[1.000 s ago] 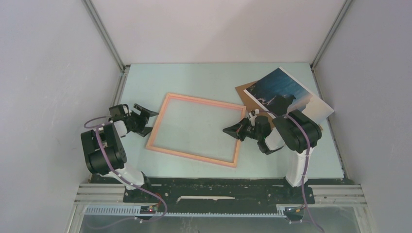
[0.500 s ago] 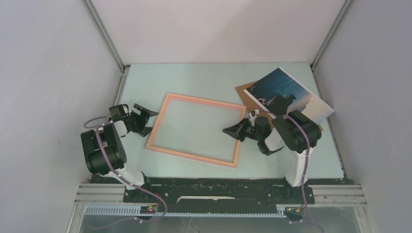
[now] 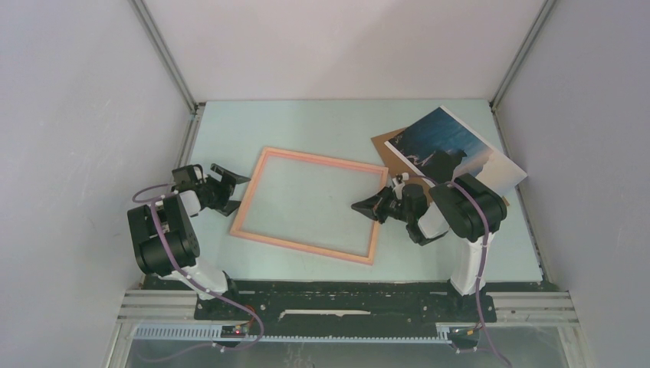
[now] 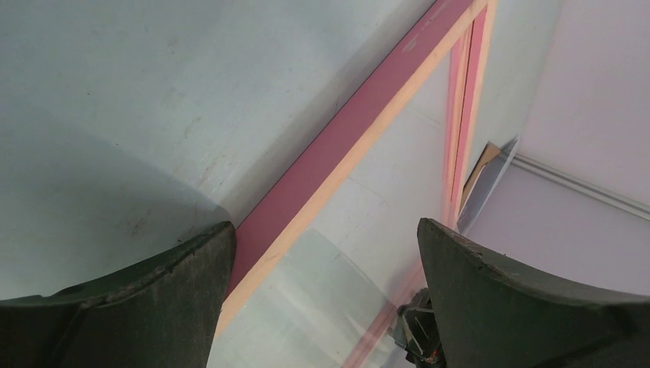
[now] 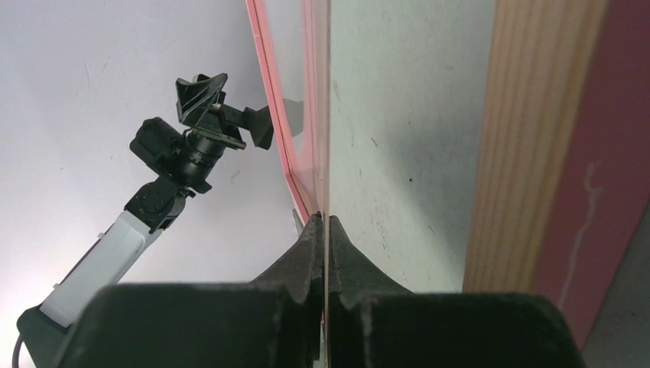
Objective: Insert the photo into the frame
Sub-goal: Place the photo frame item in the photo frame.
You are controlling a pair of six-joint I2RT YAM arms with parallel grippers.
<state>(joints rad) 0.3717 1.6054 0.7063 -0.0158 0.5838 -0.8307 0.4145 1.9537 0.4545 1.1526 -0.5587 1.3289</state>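
The salmon-pink frame (image 3: 322, 159) lies flat mid-table. The photo (image 3: 452, 149), a dark blue landscape with a white border, lies at the back right on the brown backing board (image 3: 385, 146). My right gripper (image 3: 358, 205) reaches over the frame's right rail and is shut on the edge of a thin clear pane (image 5: 325, 115), seen edge-on between its fingers (image 5: 323, 222). The rail (image 5: 536, 153) runs beside it. My left gripper (image 3: 239, 192) is open and empty at the frame's left rail (image 4: 345, 138), its jaws (image 4: 326, 234) straddling the rail and the clear pane (image 4: 329, 291).
Grey walls close in the table on three sides, with metal rails along the left and right table edges. The photo's far corner lies near the right wall. The left arm (image 5: 192, 146) shows in the right wrist view across the frame.
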